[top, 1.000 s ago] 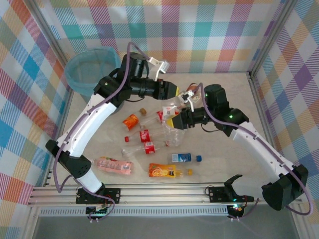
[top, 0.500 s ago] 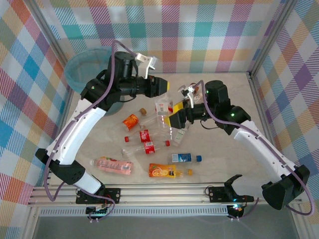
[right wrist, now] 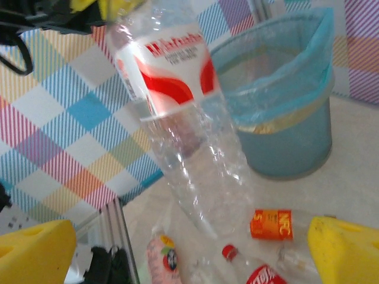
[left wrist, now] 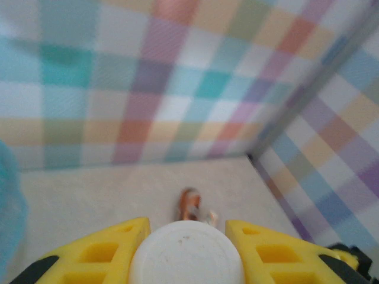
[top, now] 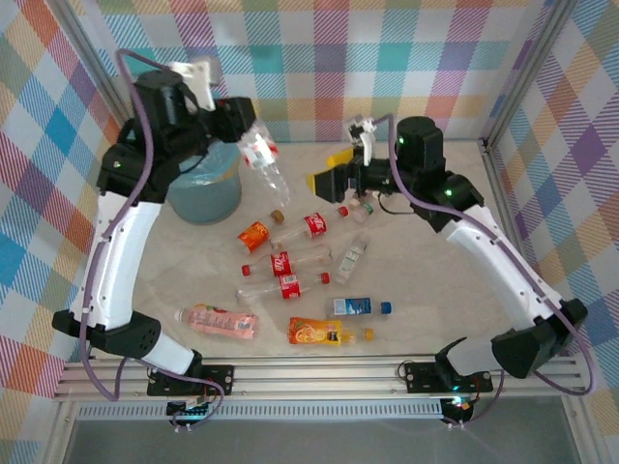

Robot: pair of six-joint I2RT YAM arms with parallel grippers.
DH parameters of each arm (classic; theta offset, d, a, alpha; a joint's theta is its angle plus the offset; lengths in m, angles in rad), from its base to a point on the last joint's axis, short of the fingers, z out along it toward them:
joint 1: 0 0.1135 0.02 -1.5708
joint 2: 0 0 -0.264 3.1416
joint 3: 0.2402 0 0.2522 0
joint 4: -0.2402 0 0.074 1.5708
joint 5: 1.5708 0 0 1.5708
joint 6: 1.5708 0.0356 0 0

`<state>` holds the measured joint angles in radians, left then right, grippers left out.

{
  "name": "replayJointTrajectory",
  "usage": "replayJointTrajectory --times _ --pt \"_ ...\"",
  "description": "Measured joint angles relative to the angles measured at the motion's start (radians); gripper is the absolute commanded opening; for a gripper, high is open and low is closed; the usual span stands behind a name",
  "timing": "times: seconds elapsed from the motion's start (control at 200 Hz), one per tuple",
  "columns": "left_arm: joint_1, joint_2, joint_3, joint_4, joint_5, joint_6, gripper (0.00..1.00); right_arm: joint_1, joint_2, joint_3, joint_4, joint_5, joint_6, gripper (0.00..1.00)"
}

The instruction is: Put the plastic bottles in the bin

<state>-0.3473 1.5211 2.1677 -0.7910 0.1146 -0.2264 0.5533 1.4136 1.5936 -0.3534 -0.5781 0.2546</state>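
While the left hand [top: 244,133] grips a clear, red-labelled bottle [top: 263,159] by its end, the bottle hangs tilted beneath that hand, above the counter [top: 426,290]. It is just beside the bin [top: 203,198], not over the blue liner [right wrist: 278,100]. The right hand [top: 330,168] hovers near by, its yellow fingers [right wrist: 346,251] spread wide and turned towards the held bottle. Below both hands, on the side nearer the arm bases, more bottles [top: 282,262] lie scattered on the counter, one orange-labelled bottle closest to the bin.
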Motion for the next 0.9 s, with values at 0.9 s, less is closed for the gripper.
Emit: replayJointTrajectory --times 0.9 --pt "0.472 0.362 0.286 0.148 -0.012 0.040 0.00 0.162 0.840 0.918 -0.119 -0.024 0.018 1.00"
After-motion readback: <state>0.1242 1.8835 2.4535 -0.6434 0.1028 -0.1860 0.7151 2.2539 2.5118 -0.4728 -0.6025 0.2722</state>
